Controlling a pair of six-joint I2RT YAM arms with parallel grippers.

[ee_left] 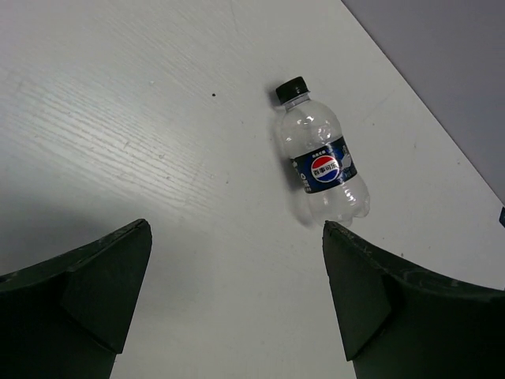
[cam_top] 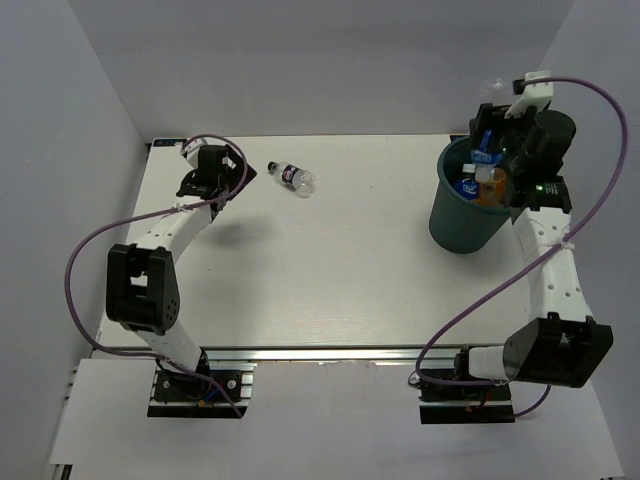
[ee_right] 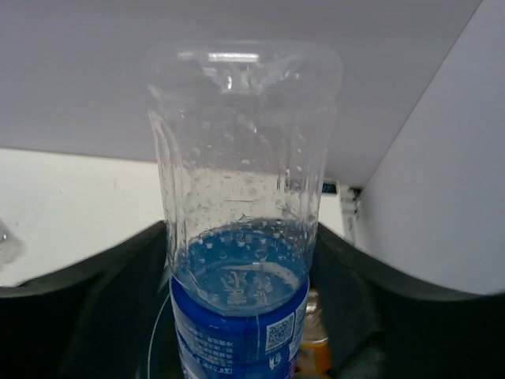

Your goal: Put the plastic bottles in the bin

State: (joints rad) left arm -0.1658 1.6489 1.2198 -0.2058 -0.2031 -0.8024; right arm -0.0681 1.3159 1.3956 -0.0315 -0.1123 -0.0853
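1. The bin point(cam_top: 455, 218) stands at the far right of the table point(cam_top: 330, 285). Some bottles lie inside it. I can see an orange one point(cam_top: 488, 193) and a bit of blue label, but I cannot count them all.
2. Just above the bin's open top, the right gripper point(cam_top: 495, 140) is opening around a clear bottle with a blue label point(ee_right: 237, 197). This bottle is not dropped in yet.
3. One small bottle with a dark label point(ee_left: 319, 162) lies on its side at the far left of the table, well apart from the bin.
4. The left gripper point(ee_left: 237, 292) hangs near that bottle. Its fingers are spread wide and it holds nothing.
5. I think the job is nearly done. Two bottles are left: the one over the bin and the one lying on the table.
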